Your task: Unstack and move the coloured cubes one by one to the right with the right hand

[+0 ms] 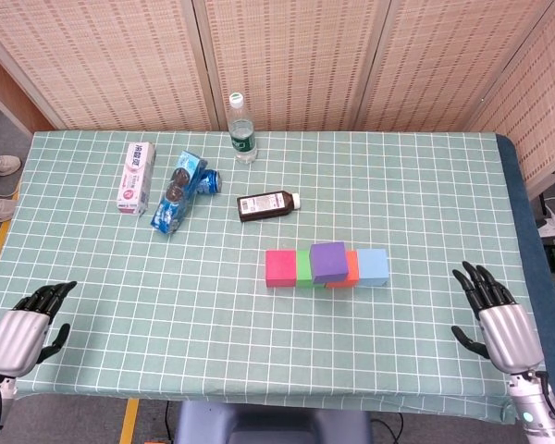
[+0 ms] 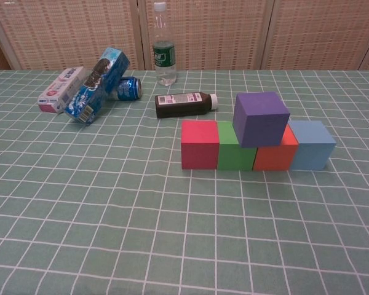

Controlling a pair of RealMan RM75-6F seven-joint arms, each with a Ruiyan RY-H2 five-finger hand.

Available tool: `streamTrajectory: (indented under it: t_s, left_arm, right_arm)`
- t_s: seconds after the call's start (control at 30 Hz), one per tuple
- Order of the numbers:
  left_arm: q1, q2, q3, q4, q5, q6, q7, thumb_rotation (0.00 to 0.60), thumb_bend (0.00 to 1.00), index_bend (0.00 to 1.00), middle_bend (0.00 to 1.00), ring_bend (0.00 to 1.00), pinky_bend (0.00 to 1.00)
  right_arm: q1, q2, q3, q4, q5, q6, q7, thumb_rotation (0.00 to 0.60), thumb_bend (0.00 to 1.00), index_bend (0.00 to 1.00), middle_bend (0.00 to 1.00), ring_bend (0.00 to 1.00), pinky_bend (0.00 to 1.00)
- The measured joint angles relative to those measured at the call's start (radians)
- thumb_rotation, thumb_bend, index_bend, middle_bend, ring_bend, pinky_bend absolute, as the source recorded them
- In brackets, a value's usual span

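Observation:
A row of cubes stands mid-table: pink-red cube [image 1: 280, 268] [image 2: 199, 144], green cube [image 1: 303, 269] [image 2: 234, 153], orange cube [image 1: 350, 270] [image 2: 275, 155] and light blue cube [image 1: 373, 266] [image 2: 312, 145]. A purple cube [image 1: 328, 262] [image 2: 261, 118] sits on top, across the green and orange ones. My right hand [image 1: 499, 319] lies open near the table's front right corner, well apart from the cubes. At the front left corner my left hand [image 1: 23, 326] holds nothing, its fingers spread. Neither hand shows in the chest view.
Behind the cubes lie a dark brown bottle [image 1: 267, 204], a clear water bottle [image 1: 241, 128], a blue can [image 1: 208, 181], a blue snack pack [image 1: 178, 192] and a white-pink box [image 1: 136, 177]. The checked tablecloth [image 1: 425, 185] covers the table.

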State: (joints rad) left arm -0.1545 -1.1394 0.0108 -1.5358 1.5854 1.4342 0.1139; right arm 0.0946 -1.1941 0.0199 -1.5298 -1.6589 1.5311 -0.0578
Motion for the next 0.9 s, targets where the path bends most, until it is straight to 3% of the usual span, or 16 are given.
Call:
streamTrajectory:
  t_s: [0.23,0.37,0.6,0.9]
  left_arm:
    - [0.008,0.004,0.003,-0.009,0.007,0.017,-0.003,0.6,0.47,0.13,0.19,0.19,0.38]
    - [0.011,0.004,0.006,-0.007,0.015,0.024,-0.005,0.6,0.47,0.13,0.19,0.19,0.38]
    - [0.008,0.007,-0.001,-0.005,-0.002,0.013,-0.011,0.6,0.47,0.13,0.19,0.19,0.38]
    - [0.015,0.009,0.002,-0.002,0.016,0.036,-0.016,0.6,0.47,0.13,0.19,0.19,0.38]
  right_arm:
    - [0.031,-0.049,0.013,0.121,-0.069,0.057,0.141,0.6,0.12,0.0,0.0,0.0,0.18]
    - [0.077,-0.045,0.017,0.109,-0.081,0.022,0.226,0.6,0.12,0.0,0.0,0.0,0.18]
    - [0.191,-0.018,0.029,0.024,-0.061,-0.169,0.27,0.6,0.11,0.0,0.0,0.0,0.15]
    - [0.353,-0.075,0.076,-0.03,0.037,-0.414,0.193,0.6,0.11,0.0,0.0,0.0,0.13]
